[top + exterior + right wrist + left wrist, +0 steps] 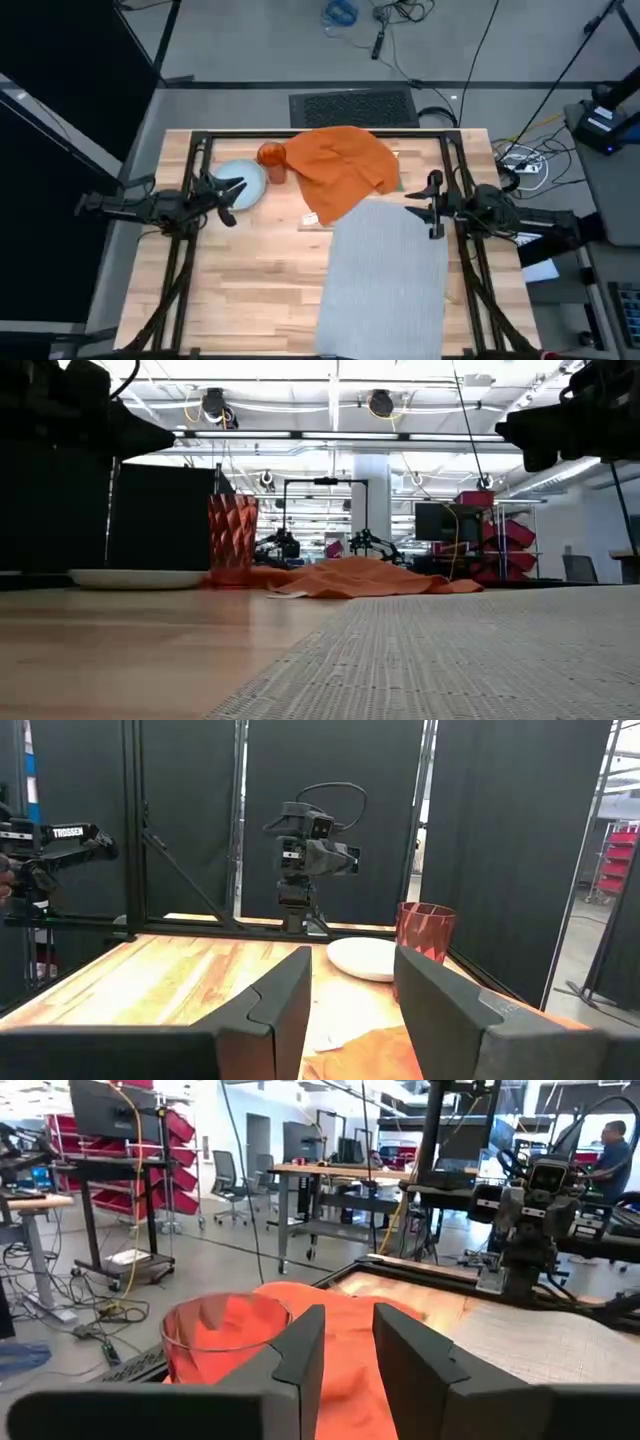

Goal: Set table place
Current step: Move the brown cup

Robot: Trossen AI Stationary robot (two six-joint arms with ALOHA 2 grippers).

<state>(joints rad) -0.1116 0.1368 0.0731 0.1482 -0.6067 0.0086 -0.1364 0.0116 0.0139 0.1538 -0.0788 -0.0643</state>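
Note:
On the light-wood table (260, 270) a grey placemat (385, 275) lies at the near right, its far edge under or against a crumpled orange napkin (340, 168). The orange tumbler (271, 157) stands upright between the napkin and a pale-blue plate (243, 180), which lies flat at the far left. My left gripper (231, 200) hovers open by the plate's near edge, pointing toward the table's right. My right gripper (434, 205) hovers open over the placemat's far right corner, pointing toward the table's left. Neither has anything between its fingers.
Black frame rails (320, 137) run along the table's far edge and both sides. A small white tag or scrap (310, 219) lies by the napkin's near edge. Bare wood (250, 280) shows left of the placemat. A person (608, 1140) sits in the room beyond.

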